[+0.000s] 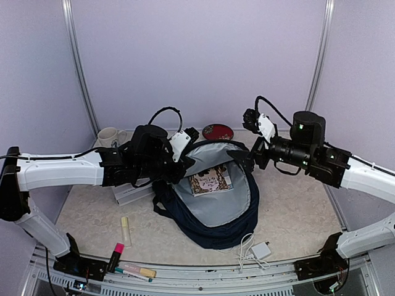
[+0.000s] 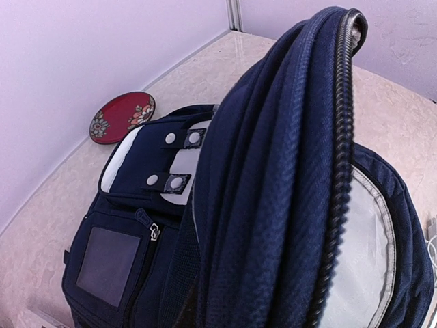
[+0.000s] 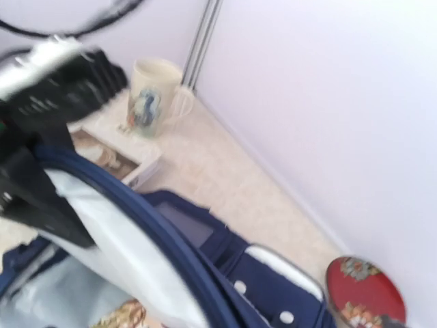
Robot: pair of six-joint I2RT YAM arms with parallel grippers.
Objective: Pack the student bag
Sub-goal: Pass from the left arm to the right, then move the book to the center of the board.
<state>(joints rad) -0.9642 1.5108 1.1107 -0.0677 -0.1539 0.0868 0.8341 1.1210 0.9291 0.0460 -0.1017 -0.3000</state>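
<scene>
The student bag (image 1: 213,216) lies in the middle of the table with its main compartment wide open and its pale grey lining showing. A patterned book (image 1: 210,180) lies inside. My left gripper (image 1: 190,161) is shut on the bag's zipped rim at the left of the opening and holds it up. In the left wrist view that navy fabric (image 2: 273,205) fills the middle of the frame and hides the fingers. Beside the bag's far right rim my right gripper (image 1: 242,158) stands open with nothing in it. The right wrist view is blurred and looks over the raised rim (image 3: 171,253).
A mug (image 1: 110,135) stands at the back left behind a white box (image 1: 133,193), and a red saucer (image 1: 217,131) sits behind the bag. A yellow stick (image 1: 125,231), a pink marker (image 1: 116,254) and pens (image 1: 136,272) lie front left. A white charger (image 1: 259,250) lies front right.
</scene>
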